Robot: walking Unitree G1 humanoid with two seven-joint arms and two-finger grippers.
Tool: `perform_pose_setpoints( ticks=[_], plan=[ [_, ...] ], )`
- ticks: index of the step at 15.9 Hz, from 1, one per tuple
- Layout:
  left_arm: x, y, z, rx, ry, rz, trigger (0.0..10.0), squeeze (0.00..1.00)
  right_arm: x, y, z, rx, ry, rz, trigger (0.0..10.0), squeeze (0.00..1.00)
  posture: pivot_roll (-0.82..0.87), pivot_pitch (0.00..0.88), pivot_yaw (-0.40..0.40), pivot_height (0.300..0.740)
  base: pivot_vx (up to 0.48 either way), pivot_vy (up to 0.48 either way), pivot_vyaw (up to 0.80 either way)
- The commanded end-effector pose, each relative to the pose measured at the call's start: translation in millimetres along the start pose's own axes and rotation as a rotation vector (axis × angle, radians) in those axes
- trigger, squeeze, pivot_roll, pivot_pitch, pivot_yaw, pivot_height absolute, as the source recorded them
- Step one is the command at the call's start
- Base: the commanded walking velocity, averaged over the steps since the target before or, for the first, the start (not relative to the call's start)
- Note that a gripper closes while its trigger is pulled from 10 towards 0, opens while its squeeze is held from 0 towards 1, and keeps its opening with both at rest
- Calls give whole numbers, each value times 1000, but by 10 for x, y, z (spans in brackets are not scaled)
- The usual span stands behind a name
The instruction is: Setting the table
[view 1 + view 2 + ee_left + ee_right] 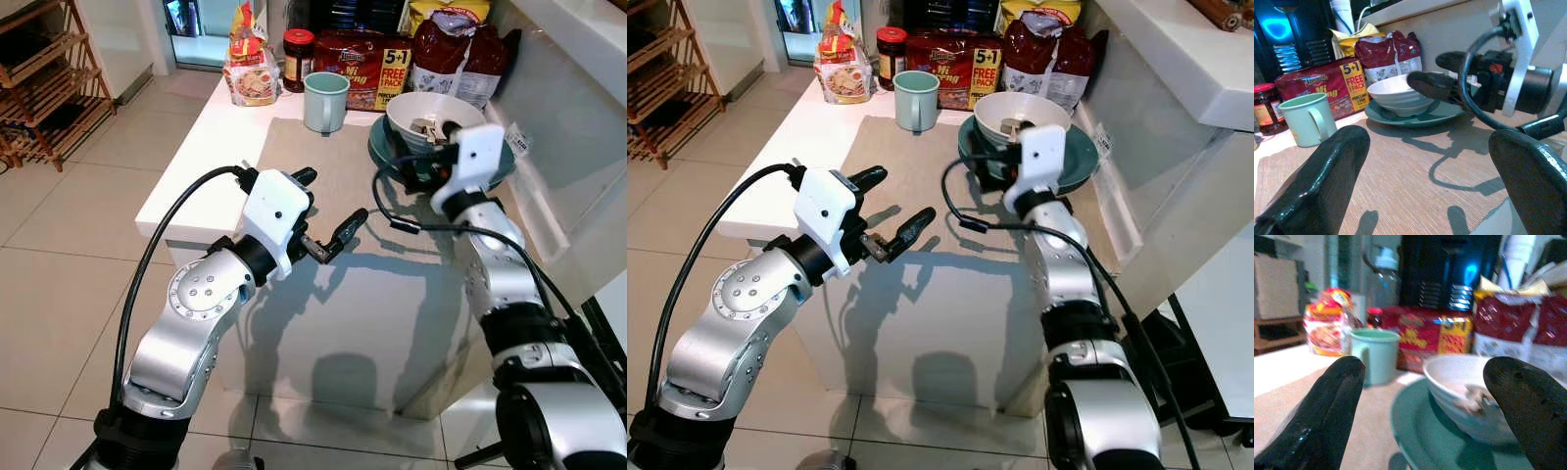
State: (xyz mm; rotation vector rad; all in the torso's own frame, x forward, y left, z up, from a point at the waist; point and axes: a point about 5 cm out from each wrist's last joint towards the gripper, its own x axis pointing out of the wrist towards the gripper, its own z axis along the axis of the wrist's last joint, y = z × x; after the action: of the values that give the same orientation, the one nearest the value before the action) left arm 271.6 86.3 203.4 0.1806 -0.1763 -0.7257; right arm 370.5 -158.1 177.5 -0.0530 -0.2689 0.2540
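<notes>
A beige placemat (294,147) lies on the white counter (196,166). At its far right a white bowl (431,113) sits on a teal plate (378,140), with something small inside the bowl. A mint-green mug (325,101) stands at the mat's far edge. My left gripper (331,199) hovers open above the near edge of the mat, holding nothing. My right gripper (416,157) is open just in front of the plate and bowl, fingers (1327,416) spread wide and pointing at them, apart from both.
Food packs (367,69), a dark jar (298,57) and a bread bag (250,73) line the back of the counter. A raised white ledge (578,59) walls the right side. A wooden rack (44,78) stands on the tiled floor at the far left.
</notes>
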Motion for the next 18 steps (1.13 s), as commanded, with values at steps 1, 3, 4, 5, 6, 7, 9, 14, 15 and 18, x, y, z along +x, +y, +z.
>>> perform_pose_setpoints(
  ticks=[1, 3, 4, 5, 6, 7, 9, 14, 15, 18],
  plan=[
    [13, -30, 51, 10, -17, -21, 10000, 0, -31, -77, -13, -13, 17, -36, 10000, 0, 112, 18, -25, 740, 0, 0, 0],
    [17, -33, 50, 9, -17, -24, 10000, 0, -57, -138, -48, -15, 37, -67, 10000, 0, 112, 18, -25, 740, 0, 0, 0],
    [18, -34, 49, 9, -16, -25, 10000, 0, -62, -159, -53, -18, 44, -73, 10000, 0, 110, 17, -22, 740, 0, 0, 0],
    [20, -38, 48, 9, -16, -30, 10000, 0, -69, -211, -79, -42, 75, -97, 10000, 0, 110, 17, -22, 740, 0, 0, 0],
    [23, -41, 49, 8, -16, -31, 10000, 0, -72, -250, -78, -51, 79, -121, 10000, 0, 110, 16, -22, 740, 0, 0, 0],
    [24, -41, 49, 8, -17, -32, 10000, 0, -75, -299, -69, -59, 82, -151, 10000, 0, 110, 16, -23, 740, 0, 0, 0],
    [24, -46, 49, 7, -17, -34, 10000, 0, -76, -370, -30, -53, 68, -183, 10000, 0, 110, 16, -24, 740, 0, 0, 0],
    [30, -52, 52, 8, -19, -36, 10000, 0, -14, -16, 82, 14, -36, 19, 10000, 0, 108, 5, -26, 740, 0, 0, 0],
    [30, -52, 52, 8, -20, -37, 10000, 0, -8, 0, 64, 15, -26, 21, 10000, 0, 108, 5, -26, 740, 0, 0, 0],
    [30, -44, 59, 13, -22, -35, 10000, 0, 28, 26, 36, 18, -1, 17, 10000, 0, 114, 0, -31, 740, 0, 0, 0]
  ],
)
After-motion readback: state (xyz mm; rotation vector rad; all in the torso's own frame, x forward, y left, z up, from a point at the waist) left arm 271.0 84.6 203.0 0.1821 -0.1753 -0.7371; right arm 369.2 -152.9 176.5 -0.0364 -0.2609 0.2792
